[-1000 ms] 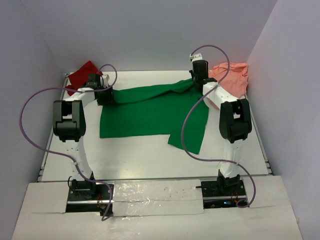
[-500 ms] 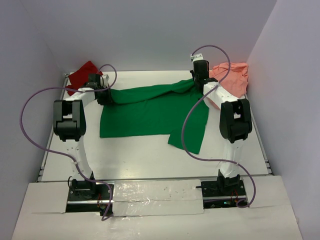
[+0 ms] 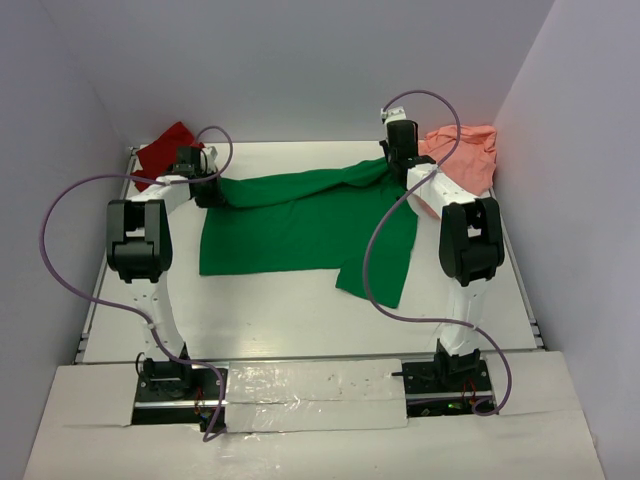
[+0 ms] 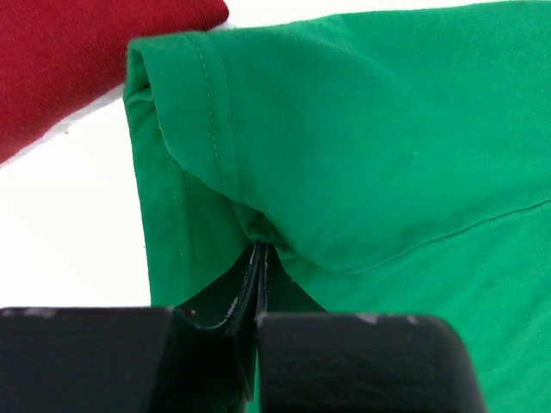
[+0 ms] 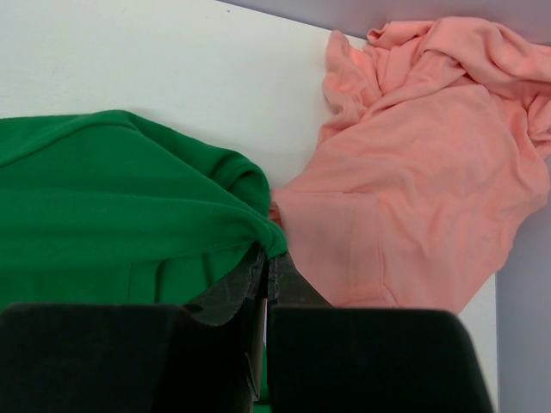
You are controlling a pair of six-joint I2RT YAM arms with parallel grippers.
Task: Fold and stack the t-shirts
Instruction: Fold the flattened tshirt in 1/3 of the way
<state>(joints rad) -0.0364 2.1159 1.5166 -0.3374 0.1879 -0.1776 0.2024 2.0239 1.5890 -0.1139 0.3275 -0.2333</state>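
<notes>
Left hand (image 4: pixel 258 262) has closed on the green t-shirt (image 4: pixel 370 146); right hand (image 5: pixel 265 267) pinches its far edge.

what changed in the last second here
The left gripper closed on the hem end of the green t-shirt; from above nothing else visibly shifted. The right gripper stays shut on the shirt's other end, and the dark red t-shirt and salmon pink t-shirt lie where they were.
</notes>
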